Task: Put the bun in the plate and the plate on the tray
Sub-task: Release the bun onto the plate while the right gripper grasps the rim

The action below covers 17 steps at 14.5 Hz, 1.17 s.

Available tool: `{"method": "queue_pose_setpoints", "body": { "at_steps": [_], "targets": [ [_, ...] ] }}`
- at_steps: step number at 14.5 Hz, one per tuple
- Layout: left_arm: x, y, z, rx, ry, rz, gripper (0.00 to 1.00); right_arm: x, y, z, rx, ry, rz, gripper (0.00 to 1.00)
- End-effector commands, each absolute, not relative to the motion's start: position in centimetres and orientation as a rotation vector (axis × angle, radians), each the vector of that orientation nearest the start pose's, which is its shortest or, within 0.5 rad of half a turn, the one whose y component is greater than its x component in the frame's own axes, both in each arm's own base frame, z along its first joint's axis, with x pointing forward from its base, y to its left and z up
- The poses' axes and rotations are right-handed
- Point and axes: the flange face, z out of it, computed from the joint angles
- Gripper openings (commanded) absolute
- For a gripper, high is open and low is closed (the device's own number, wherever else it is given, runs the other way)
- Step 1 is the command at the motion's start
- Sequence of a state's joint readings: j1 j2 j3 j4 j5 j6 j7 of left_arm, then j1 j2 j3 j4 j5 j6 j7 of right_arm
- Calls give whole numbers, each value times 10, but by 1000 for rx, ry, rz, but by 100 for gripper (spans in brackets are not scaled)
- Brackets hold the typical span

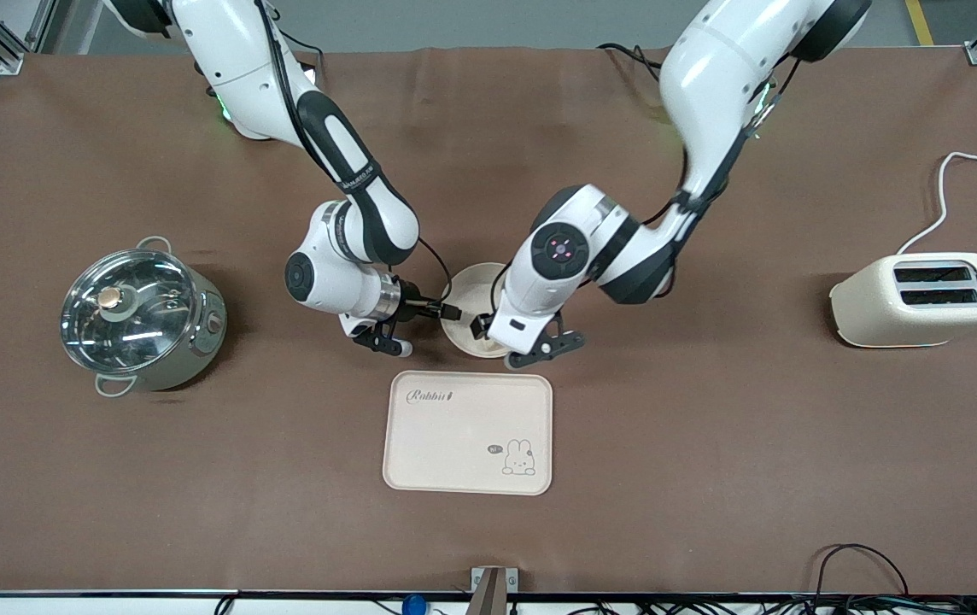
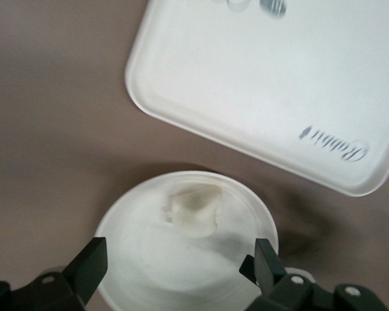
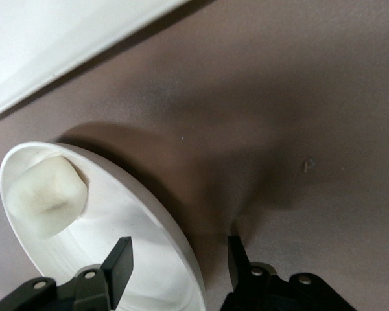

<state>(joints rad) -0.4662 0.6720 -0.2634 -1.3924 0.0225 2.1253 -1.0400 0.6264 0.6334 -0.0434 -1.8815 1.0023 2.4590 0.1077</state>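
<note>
The bun (image 2: 196,210) lies in the round plate (image 2: 142,265), on the side toward the tray (image 2: 246,84). In the front view the plate (image 1: 470,290) sits just farther from the camera than the Rabbit tray (image 1: 469,433), and the arms hide the bun. My left gripper (image 2: 180,256) is open and empty over the plate; it also shows in the front view (image 1: 544,350). My right gripper (image 3: 178,249) is open and empty at the plate's edge toward the right arm's end, with the rim (image 3: 172,227) between its fingers. The bun (image 3: 45,197) and tray (image 3: 39,45) show there too.
A steel pot with a glass lid (image 1: 140,320) stands toward the right arm's end. A cream toaster (image 1: 920,299) with a white cord stands toward the left arm's end. Brown cloth covers the table.
</note>
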Motion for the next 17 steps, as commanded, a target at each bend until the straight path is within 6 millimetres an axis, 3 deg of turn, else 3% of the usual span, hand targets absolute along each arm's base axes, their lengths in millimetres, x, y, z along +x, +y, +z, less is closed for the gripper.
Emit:
{"method": "queue_pose_setpoints", "body": {
  "at_steps": [1, 2, 3, 7, 8, 13, 16, 17],
  "targets": [
    [592, -387, 425, -3187, -715, -21, 100, 518, 354, 168, -2550, 427, 318, 29],
    [604, -352, 455, -3167, -777, -73, 100, 516, 356, 169, -2551, 420, 318, 10],
    [609, -325, 478, -3129, -763, -131, 100, 516, 356, 169, -2552, 416, 317, 1],
    [603, -244, 560, -3003, -468, -292, 100, 524, 343, 178, -2536, 354, 324, 0],
    [600, -228, 573, -3003, -415, -284, 100, 526, 338, 190, -2515, 313, 342, 0],
    [584, -156, 618, -3031, -258, -181, 100, 548, 300, 251, -2423, 185, 336, 0],
    [571, -117, 634, -3063, -98, -135, 100, 575, 265, 254, -2421, 46, 211, 0],
    [560, -115, 636, -3074, -61, -124, 100, 587, 263, 238, -2425, 25, 198, 0]
  ]
}}
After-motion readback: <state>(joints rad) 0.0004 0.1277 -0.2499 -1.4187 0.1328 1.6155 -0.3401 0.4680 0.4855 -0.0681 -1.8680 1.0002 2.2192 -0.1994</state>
